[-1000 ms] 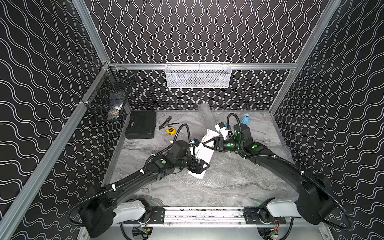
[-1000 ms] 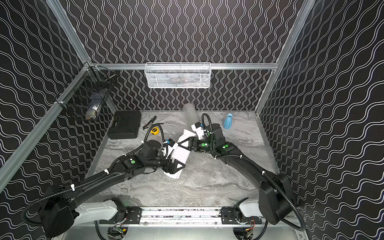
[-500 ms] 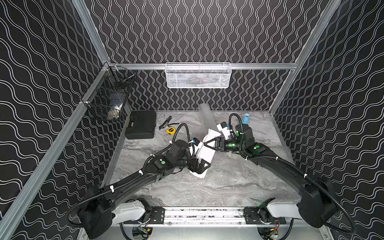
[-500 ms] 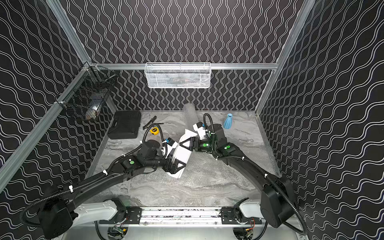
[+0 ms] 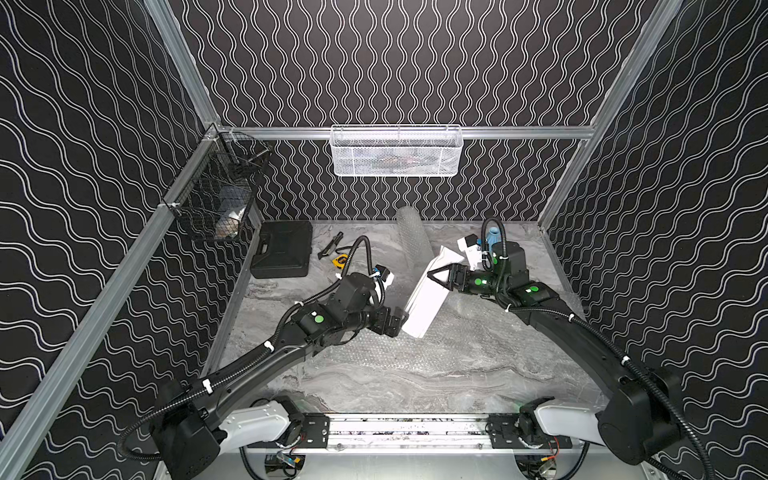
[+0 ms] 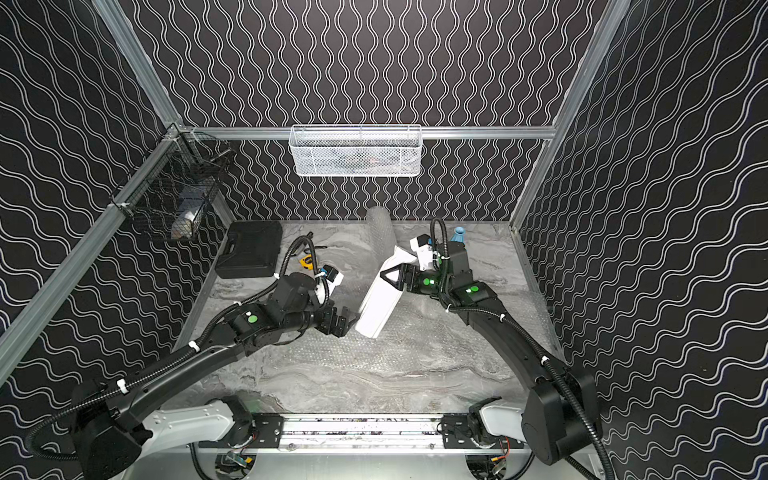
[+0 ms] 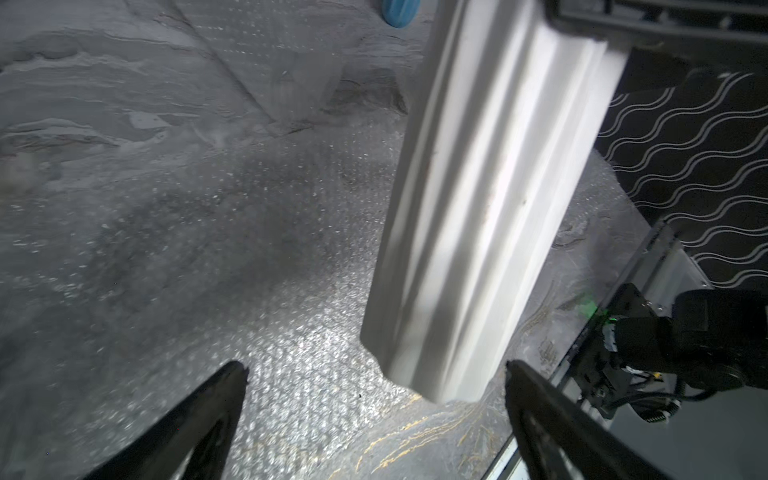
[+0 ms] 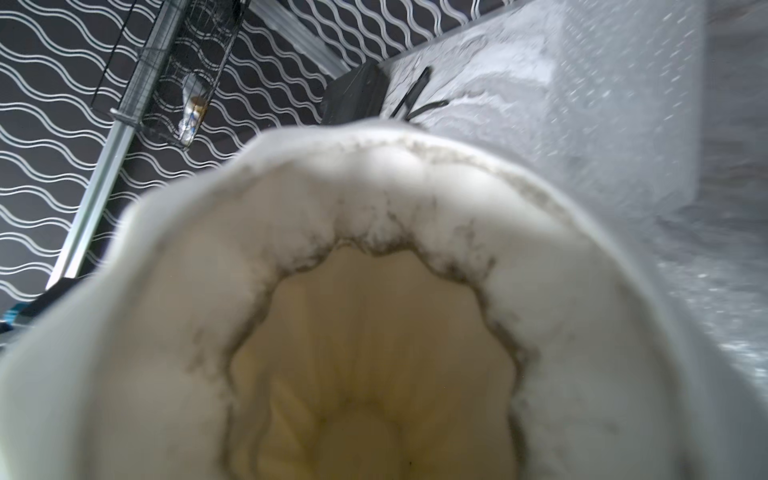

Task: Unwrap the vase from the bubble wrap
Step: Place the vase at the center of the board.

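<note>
Now the left gripper [image 7: 376, 368] has sprung wide and let go of the vase [image 5: 428, 299] at its foot, leaving the right gripper [image 5: 438, 277] clamped on its rim, the bare vase tilted above the flattened bubble wrap [image 5: 415, 353], so the unwrapping looks essentially done.

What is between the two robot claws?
The white vase, tilted. The right claw grips its top end, and the open left claw sits by its bottom end. Both top views show it.

Blurry, edge-cropped vase [image 8: 582, 332]
</note>
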